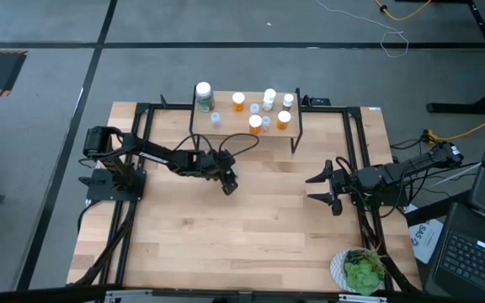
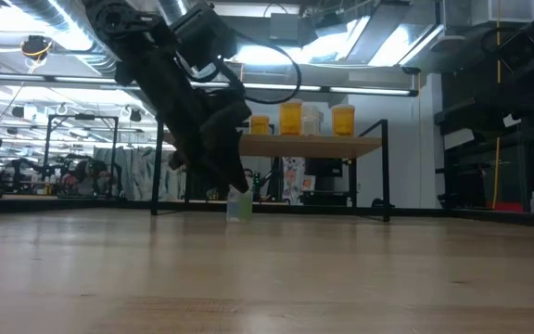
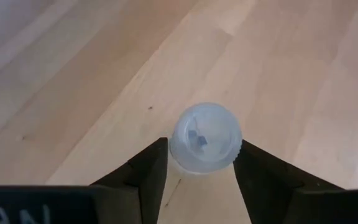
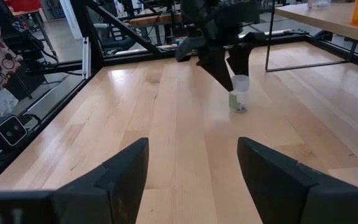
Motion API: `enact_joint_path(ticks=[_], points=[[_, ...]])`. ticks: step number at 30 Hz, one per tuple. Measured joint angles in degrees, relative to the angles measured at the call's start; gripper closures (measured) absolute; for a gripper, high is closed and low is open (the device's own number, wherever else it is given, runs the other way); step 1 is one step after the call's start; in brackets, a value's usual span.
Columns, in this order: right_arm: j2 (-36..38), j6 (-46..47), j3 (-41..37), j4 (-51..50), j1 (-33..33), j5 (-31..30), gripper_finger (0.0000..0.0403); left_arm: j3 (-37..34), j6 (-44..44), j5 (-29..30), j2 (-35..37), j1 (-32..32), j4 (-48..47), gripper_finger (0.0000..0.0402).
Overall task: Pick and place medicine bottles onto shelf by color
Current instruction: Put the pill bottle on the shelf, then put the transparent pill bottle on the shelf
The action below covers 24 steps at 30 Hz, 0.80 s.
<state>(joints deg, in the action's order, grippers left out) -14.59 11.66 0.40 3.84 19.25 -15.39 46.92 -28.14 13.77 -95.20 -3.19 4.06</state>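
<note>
A: Looking down on the whole desk (image 1: 226, 244) now, and the shelf (image 1: 244, 126) is sitting at the far edge with the medicine bottles (image 1: 255, 123) standing on top: orange ones with white caps, small white ones, and a larger white-capped one at the shelf's left end.

B: Spotting the left gripper (image 1: 228, 185) reaching out toward the middle of the desk, in front of the shelf. What is it doing?

A: It is straddling a small clear bottle (image 3: 204, 137) that is standing upright on the wood. In the left wrist view the jaws are sitting one on each side of the white cap, right up against it, though I cannot tell whether they are truly squeezing it.

B: And the bottle is resting on the desk?

A: Yes, the low view is showing its base (image 2: 239, 208) down on the boards.

B: What about the right gripper (image 1: 325, 188)?

A: It is waiting near the desk's right side, well apart from the bottle, its jaws standing wide open with nothing between them.
</note>
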Motion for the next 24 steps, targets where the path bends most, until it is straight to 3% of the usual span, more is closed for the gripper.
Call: enact_joint_path(ticks=[10, 24], points=[[-0.02, 4.52, 0.00, -0.24, 0.02, 2.90, 0.0155, 0.01, 0.54, -0.84, 0.00, 0.32, 3.33, 0.0200], [-0.02, 2.89, 0.00, -0.35, 0.02, 3.03, 0.0155, 0.01, 6.35, -0.80, 0.02, 0.34, 5.59, 0.0197]])
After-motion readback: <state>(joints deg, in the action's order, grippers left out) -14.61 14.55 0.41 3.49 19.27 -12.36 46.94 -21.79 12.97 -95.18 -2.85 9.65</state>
